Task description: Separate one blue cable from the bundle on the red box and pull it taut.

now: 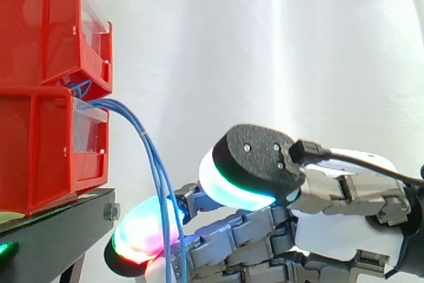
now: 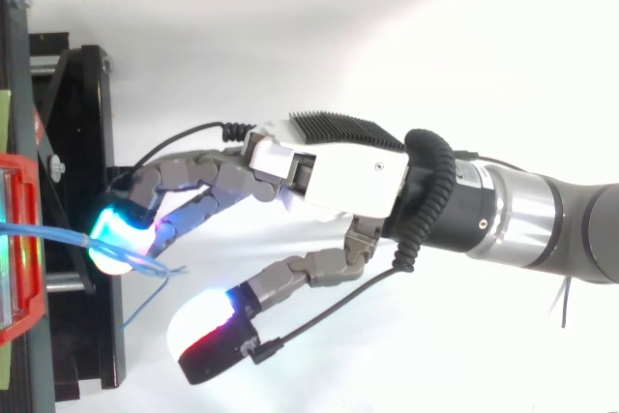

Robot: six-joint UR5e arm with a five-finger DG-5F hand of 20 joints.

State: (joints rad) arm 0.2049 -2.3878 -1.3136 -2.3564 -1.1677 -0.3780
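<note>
Well, my robot hand (image 2: 338, 181) sits low off the black stand's (image 1: 53, 230) front edge, in among the blue cables (image 1: 149, 150) drooping from the red box (image 1: 40, 157), presumably to single one out; whether it pinches any, I cannot tell.

We see glossy red plastic bins (image 1: 46, 157) on the left, smooth-sheathed blue cables (image 1: 154, 164), a matt black metal stand (image 1: 59, 230) lower left, a soft white cloth curtain (image 1: 278, 44), and milky smooth fingertips (image 1: 142, 230) on the hand (image 2: 338, 179).
</note>
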